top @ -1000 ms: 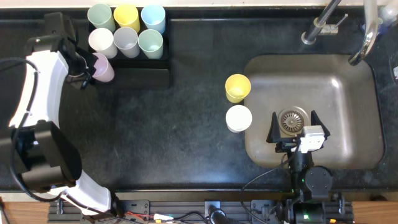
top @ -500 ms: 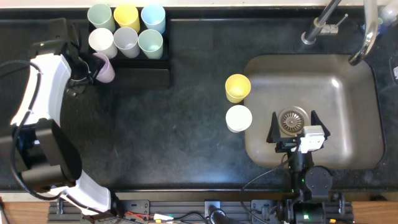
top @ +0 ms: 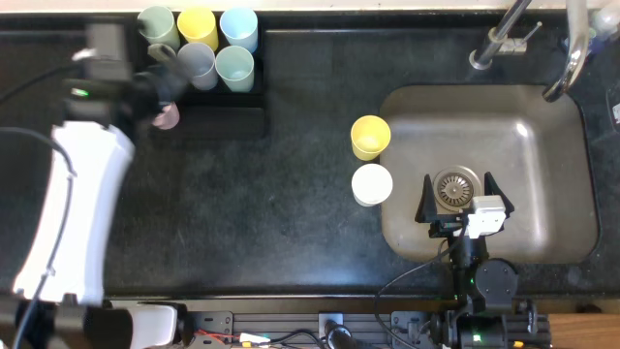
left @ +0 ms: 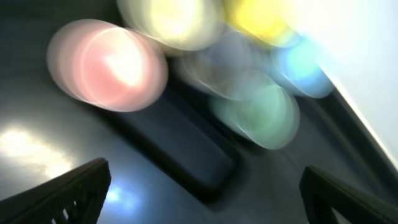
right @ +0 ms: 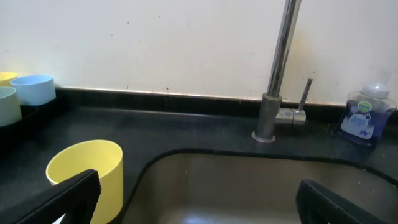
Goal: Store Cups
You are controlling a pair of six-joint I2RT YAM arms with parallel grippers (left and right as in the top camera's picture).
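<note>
A black rack point(top: 232, 122) at the back left holds several cups: green point(top: 155, 21), yellow point(top: 197, 24), blue point(top: 238, 24), grey point(top: 199, 60) and mint point(top: 234, 66). A pink cup point(top: 168, 117) stands upright at the left end of the rack's near row. My left gripper point(top: 163, 85) hangs open above it, holding nothing. In the left wrist view the pink cup point(left: 109, 65) lies beyond the open left gripper point(left: 202, 177), beside an unfilled slot point(left: 186, 155). A yellow cup point(top: 370, 137) and a white cup point(top: 372, 184) stand by the sink's left rim. My right gripper point(top: 457, 199) rests open over the sink.
The steel sink point(top: 542, 145) takes up the right side, with a tap point(top: 499, 44) behind it. A soap bottle point(right: 365, 115) stands by the tap point(right: 273, 81). The yellow cup point(right: 87, 171) is close to the right gripper point(right: 205, 214). Dark worktop stretches between rack and sink.
My left gripper has let go of the pink cup and risen above the rack. The pink cup stays where it was put. The right arm has not moved.
</note>
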